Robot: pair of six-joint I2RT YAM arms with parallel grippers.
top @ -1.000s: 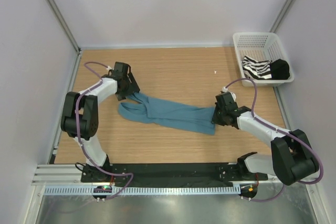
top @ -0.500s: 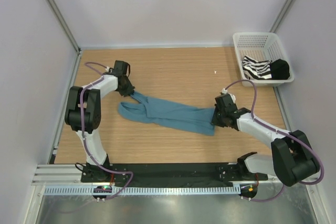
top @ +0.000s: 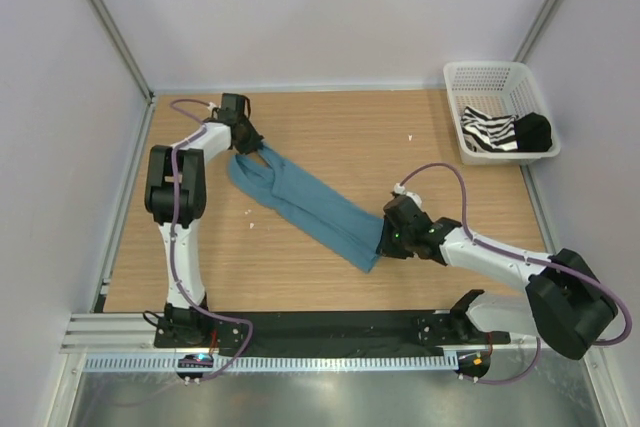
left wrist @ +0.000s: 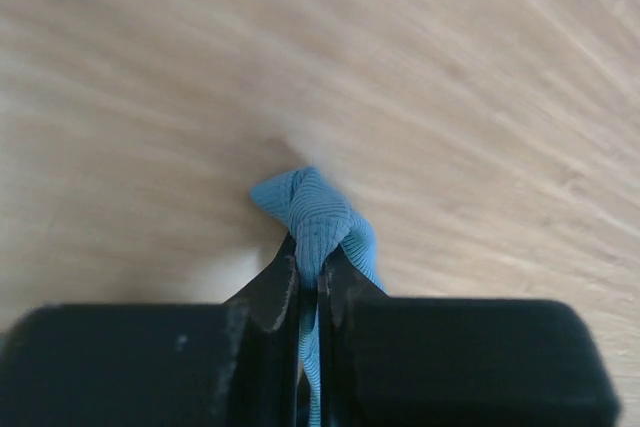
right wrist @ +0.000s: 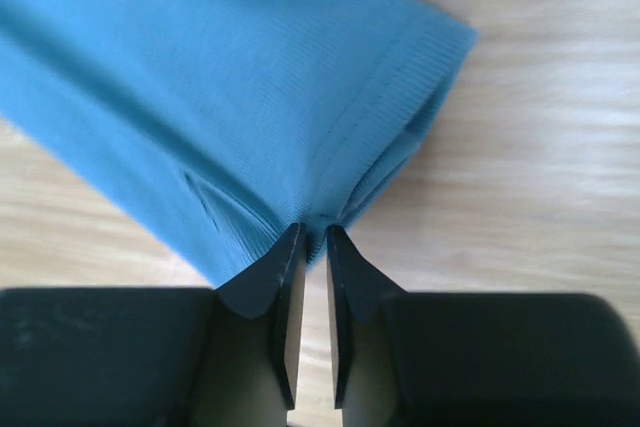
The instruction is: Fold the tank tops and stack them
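Observation:
The teal tank top lies stretched in a diagonal band across the wooden table, from back left to front middle. My left gripper is at its back end, shut on a bunched strap that sticks out past the left gripper's tips. My right gripper is at the front end. The right gripper's tips pinch the hem of the teal cloth, and wrinkles run toward them. The black-and-white striped tank top lies crumpled in the basket at the back right.
The white mesh basket stands in the back right corner against the wall and also holds a black item. A small white speck lies on the wood. Walls close in the table on three sides.
The left gripper shut on the strap and pulled it toward the back. The right gripper carried the hem left and nearer. The top now lies steeper and tauter.

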